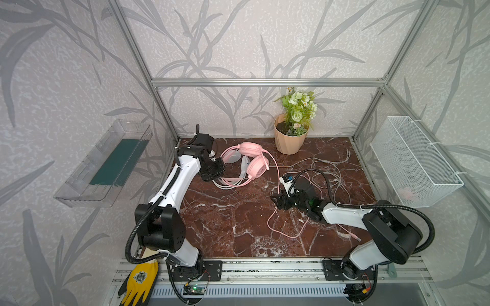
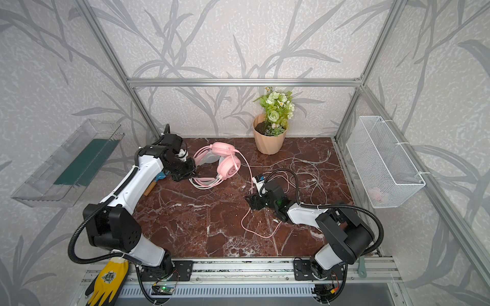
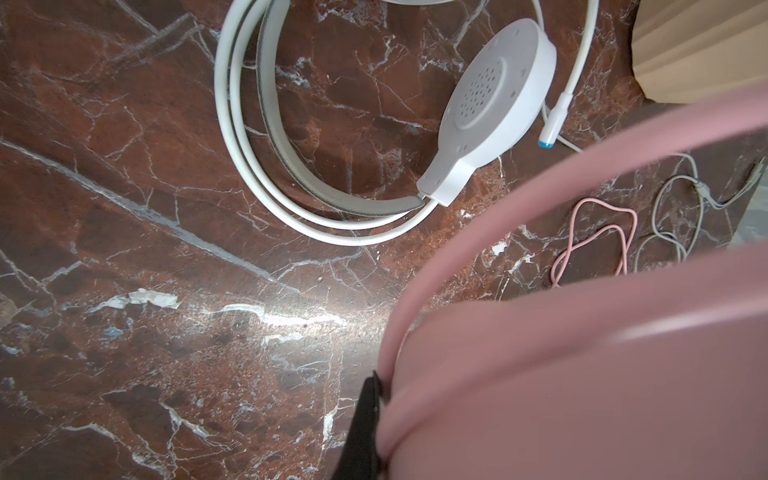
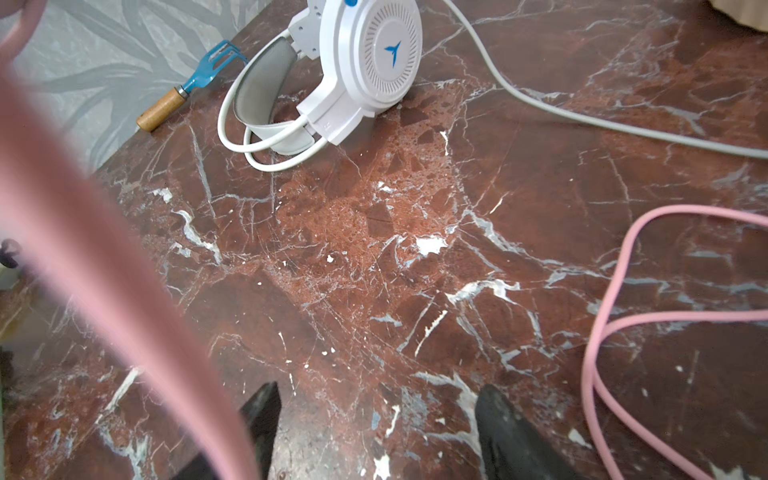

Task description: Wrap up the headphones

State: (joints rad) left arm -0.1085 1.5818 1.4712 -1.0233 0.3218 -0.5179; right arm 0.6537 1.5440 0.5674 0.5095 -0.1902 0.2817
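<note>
Pink headphones (image 1: 250, 160) hang above the back left of the desk (image 1: 225, 233), partly over the white headphones (image 4: 374, 54). My left arm rises from its base at the front edge, its forearm stretched toward the back wall and its wrist bent to the right. The left end effector (image 1: 218, 171) is clamped on the pink headband, which in the left wrist view lies right against one black finger (image 3: 363, 419).

My right arm has its elbow raised at the front right and its forearm reaching low toward the middle of the desk. The right end effector (image 4: 378, 386) points left with its jaws apart and nothing between them. The pink cable (image 4: 587, 357) runs just beside one finger, and I cannot tell whether it touches. The rest of the cable loops loose on the desk.
</note>
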